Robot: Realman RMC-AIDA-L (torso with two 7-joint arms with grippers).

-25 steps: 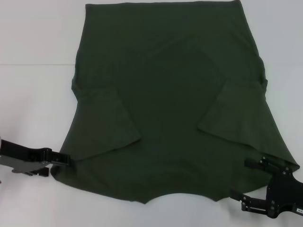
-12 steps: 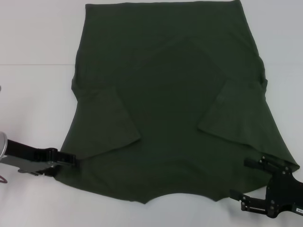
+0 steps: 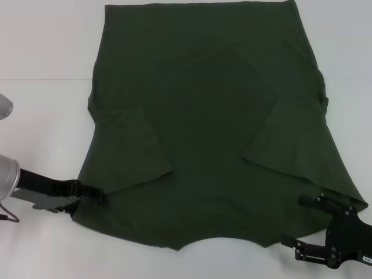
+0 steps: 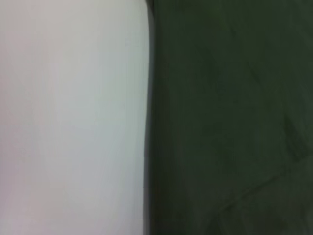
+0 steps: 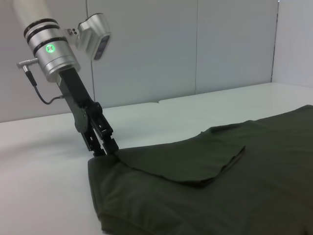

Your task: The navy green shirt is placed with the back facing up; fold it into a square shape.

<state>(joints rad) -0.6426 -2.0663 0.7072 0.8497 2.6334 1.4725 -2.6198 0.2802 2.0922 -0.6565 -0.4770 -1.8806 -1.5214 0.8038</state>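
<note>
White tabletop (image 3: 46,116) with 1 faint seam running across it in the head view, evenly lit; behind it, in the right wrist view, pale grey wall panels (image 5: 146,49) split by thin vertical joints.

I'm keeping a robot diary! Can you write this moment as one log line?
shirt: flat, sleeves folded in | left end effector: at near-left corner | right end effector: open, near-right corner | fold: not started

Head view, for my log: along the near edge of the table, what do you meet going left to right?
left gripper → navy green shirt → right gripper
</note>
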